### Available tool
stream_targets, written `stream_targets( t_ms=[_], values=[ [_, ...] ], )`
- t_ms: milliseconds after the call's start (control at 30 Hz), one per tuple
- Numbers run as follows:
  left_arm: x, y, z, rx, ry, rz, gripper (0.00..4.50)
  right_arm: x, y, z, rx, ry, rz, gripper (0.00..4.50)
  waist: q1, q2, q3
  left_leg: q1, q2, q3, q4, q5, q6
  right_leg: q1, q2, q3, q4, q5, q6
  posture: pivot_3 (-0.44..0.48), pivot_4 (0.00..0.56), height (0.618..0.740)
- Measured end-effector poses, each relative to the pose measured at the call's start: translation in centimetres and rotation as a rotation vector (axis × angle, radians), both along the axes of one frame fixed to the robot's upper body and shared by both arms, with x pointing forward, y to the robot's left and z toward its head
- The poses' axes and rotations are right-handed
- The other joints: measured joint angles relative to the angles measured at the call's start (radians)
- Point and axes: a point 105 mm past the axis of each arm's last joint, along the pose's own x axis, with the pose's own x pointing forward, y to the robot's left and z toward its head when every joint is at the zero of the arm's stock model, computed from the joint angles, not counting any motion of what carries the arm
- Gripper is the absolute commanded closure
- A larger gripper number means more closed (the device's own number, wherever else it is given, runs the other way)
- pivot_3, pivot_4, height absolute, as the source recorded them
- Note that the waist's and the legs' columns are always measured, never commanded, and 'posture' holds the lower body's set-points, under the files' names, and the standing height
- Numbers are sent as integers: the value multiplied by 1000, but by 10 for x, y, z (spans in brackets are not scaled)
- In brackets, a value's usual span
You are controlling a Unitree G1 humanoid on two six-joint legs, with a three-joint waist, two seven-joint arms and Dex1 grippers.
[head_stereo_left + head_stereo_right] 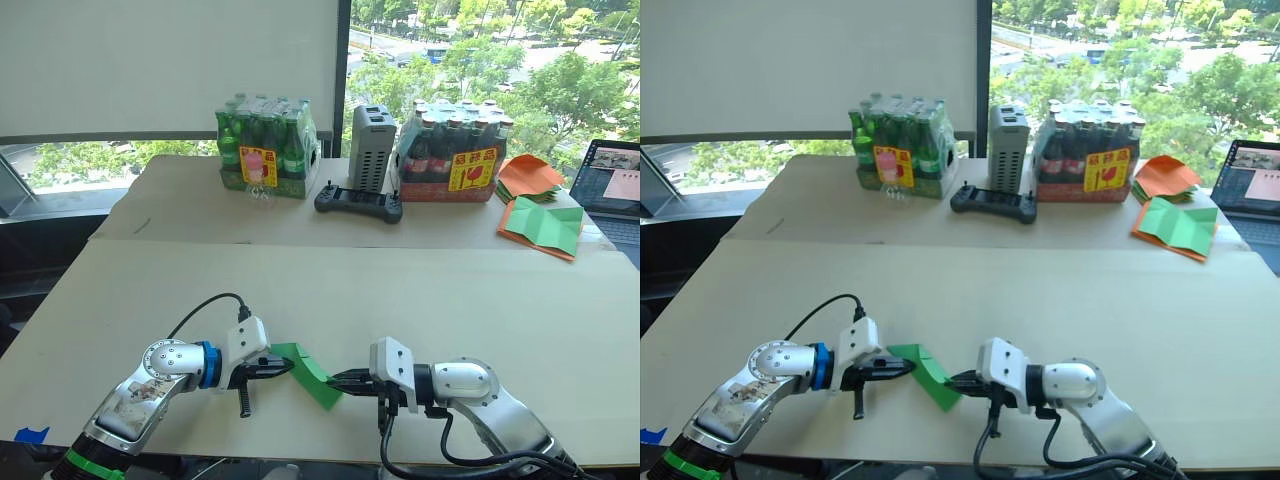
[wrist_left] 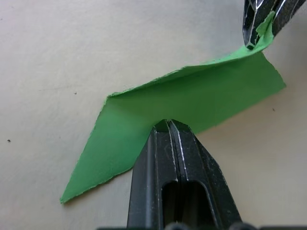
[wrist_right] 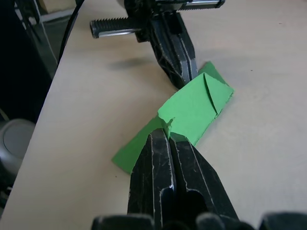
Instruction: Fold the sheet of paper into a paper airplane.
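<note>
The sheet of paper (image 1: 310, 372) is a narrow folded green strip with creases, held just above the near edge of the table (image 1: 320, 290). My left gripper (image 1: 289, 366) is shut and rests on top of its left part, seen pressing the paper (image 2: 192, 98) down in the left wrist view. My right gripper (image 1: 335, 381) is shut on the strip's right end (image 3: 192, 108). The two grippers face each other, a short span of paper between them. One end bends upward.
At the back of the table stand two shrink-wrapped bottle packs (image 1: 265, 148) (image 1: 450, 150), a grey box (image 1: 372, 146) and a black controller (image 1: 358, 202). Orange and green sheets (image 1: 540, 225) lie back right, next to a laptop (image 1: 615, 190).
</note>
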Motion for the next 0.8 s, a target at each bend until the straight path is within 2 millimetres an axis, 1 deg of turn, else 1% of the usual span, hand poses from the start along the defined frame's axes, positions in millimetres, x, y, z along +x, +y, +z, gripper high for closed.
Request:
stream_targets(
  t_ms=[100,367,467,533,633,700,767,800],
  values=[
    [0,1,0,4,0,-1,4500,1,0,-3,-25,-37,8,4489,1,0,0,0,0,0,0,0,0,0,0,0,0,0,0,0,150,675],
    [0,1,0,2,6,3,4500,-2,3,-9,-74,-61,27,4489,1,0,0,0,0,0,0,0,0,0,0,0,0,0,0,0,150,675],
    [1,6,3,-11,36,27,4500,-1,4,-10,-80,-60,25,4489,1,0,0,0,0,0,0,0,0,0,0,0,0,0,0,0,150,675],
    [3,15,10,-14,53,53,4500,-1,4,-11,-86,-57,23,4489,0,0,0,-1,0,0,0,0,0,-1,0,0,0,0,0,0,150,675],
    [10,19,34,-54,26,61,4500,-1,4,-12,-96,-55,20,4489,1,0,0,-1,0,-1,0,0,0,0,0,0,0,0,0,0,150,675],
    [12,15,49,-90,3,46,4500,0,4,-12,-100,-57,20,4489,1,0,0,0,0,-1,0,0,0,0,0,0,0,0,0,0,150,675],
    [9,5,55,-131,9,12,4500,0,4,-12,-102,-50,18,4489,0,0,0,0,0,0,0,0,0,0,0,0,0,0,0,0,150,675],
    [7,-1,54,-143,17,-6,4500,0,5,-12,-103,-51,18,4489,0,0,0,0,0,0,0,0,0,0,0,0,0,0,0,0,150,675]
  ],
)
